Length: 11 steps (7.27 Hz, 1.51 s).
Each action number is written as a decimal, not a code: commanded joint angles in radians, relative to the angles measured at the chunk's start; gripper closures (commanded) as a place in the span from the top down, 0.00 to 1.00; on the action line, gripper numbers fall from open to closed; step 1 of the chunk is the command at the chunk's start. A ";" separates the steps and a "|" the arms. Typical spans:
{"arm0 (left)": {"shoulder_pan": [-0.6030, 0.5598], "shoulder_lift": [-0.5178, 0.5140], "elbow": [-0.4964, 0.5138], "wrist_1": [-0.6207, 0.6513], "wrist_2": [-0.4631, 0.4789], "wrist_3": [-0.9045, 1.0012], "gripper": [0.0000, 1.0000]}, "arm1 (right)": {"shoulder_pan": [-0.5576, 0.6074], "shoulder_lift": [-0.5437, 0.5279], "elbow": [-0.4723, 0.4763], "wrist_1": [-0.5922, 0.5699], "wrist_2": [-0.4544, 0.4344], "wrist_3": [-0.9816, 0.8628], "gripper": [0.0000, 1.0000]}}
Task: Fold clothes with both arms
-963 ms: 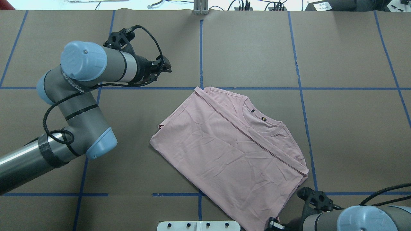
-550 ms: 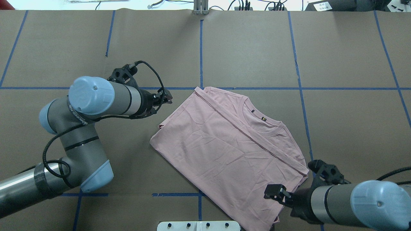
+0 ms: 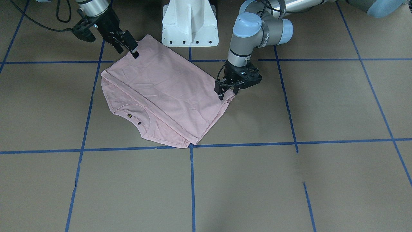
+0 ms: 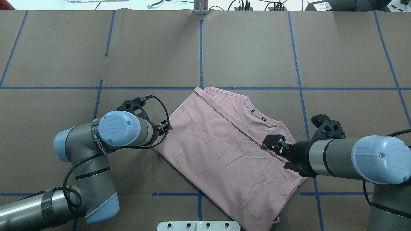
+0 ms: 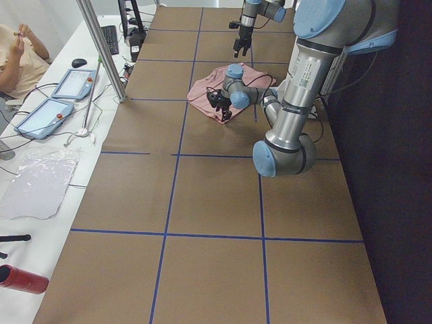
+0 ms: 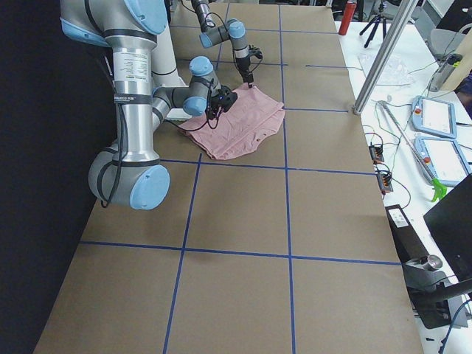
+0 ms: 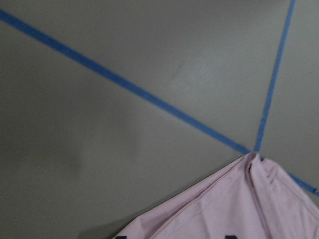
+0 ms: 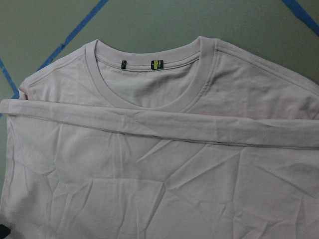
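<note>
a wide table (image 4: 250, 48) covered in brown paper is marked into squares by blue tape lines (image 4: 301, 88). two grey jointed robot arms with light blue caps reach in over it. the left arm (image 4: 83, 150) bends down beside the left side of a shirt (image 4: 218, 144), and the right arm (image 4: 337, 155) stretches across the shirt's right side.

the pale pink shirt lies flat and diagonal on the table, in the middle, just in front of the robot's white base (image 3: 190, 22). it is folded, with one long fold edge running straight across it below the neck. its neck end points away from the robot, and its far corner touches a crossing of tape lines.

the left pincer (image 3: 228, 93) points down at the shirt's left corner, released, its two fingers apart with that corner between or just under them. the right pincer (image 3: 128, 53) hangs over the shirt near the long fold, also released, grasping nothing.

inside the ribbed collar (image 8: 207, 59) sit two small labels, one yellowish (image 8: 157, 63) and one dark (image 8: 123, 63).
</note>
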 commanded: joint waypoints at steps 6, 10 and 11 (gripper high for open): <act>0.024 0.032 -0.009 0.018 0.000 0.003 0.00 | 0.001 0.029 -0.042 0.000 -0.002 -0.006 1.00; -0.099 0.017 0.007 0.005 -0.003 0.192 0.00 | -0.004 0.029 -0.054 0.000 -0.020 -0.007 1.00; -0.173 -0.012 0.021 -0.006 -0.005 0.263 0.00 | -0.004 0.027 -0.051 0.000 -0.020 -0.007 1.00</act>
